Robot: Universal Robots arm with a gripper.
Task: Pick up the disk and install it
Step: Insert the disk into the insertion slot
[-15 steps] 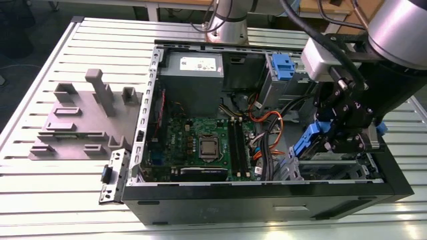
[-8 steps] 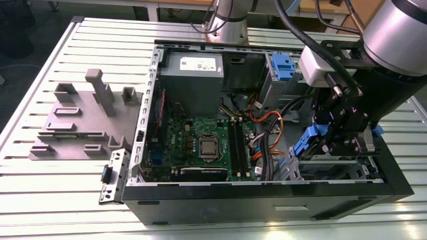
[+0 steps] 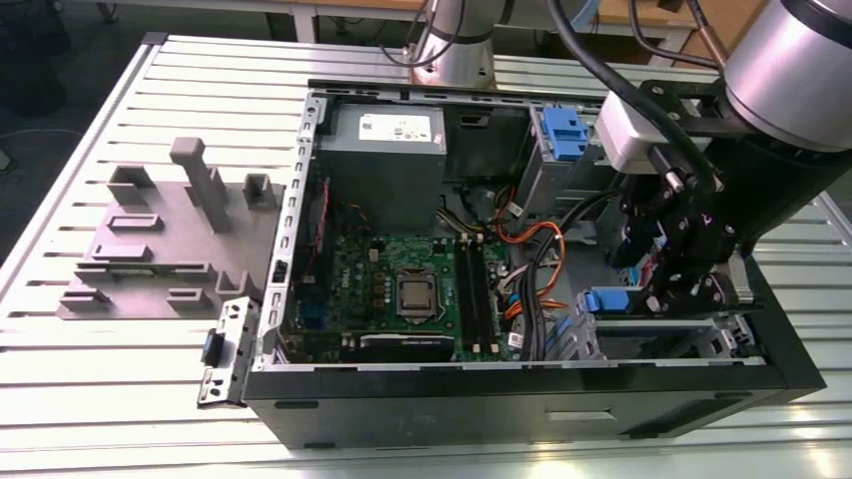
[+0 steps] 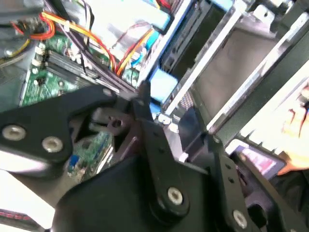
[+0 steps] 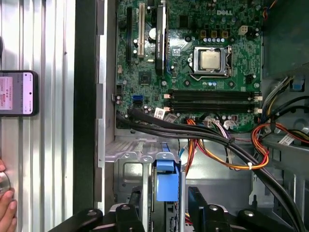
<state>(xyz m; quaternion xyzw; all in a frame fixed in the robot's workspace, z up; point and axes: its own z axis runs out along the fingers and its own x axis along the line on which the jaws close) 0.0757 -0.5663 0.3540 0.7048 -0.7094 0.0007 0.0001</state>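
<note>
1. Exterior view, far left: a grey fixture [image 3: 167, 239] lies on the slatted table [image 3: 80, 399], just beside the open case [image 3: 533, 404].
2. Centre-left: the motherboard [image 3: 399, 289] lies flat in the case, with the power supply [image 3: 383, 150] above it in the frame.
3. Right of centre: cables [image 3: 533, 259] run from the motherboard side toward the bay [image 3: 665, 319] at the lower right.
4. The disk [image 3: 610, 298] stands on edge at the bay's end nearer the motherboard, blue rail uppermost. How deep it sits I cannot tell.
5. Right: the gripper [image 3: 685, 289] hangs directly over the disk, and the arm [image 3: 799, 70] rises into the upper right corner.
6. In the first wrist view the disk [image 5: 166, 186] lies edge-on within the gripper [image 5: 165, 198] — it is not clamped; the jaws are opening.
7. That view also has a phone [image 5: 17, 93] and a person's hand [image 5: 6, 212] on the table outside the case — well apart from the disk.
</note>
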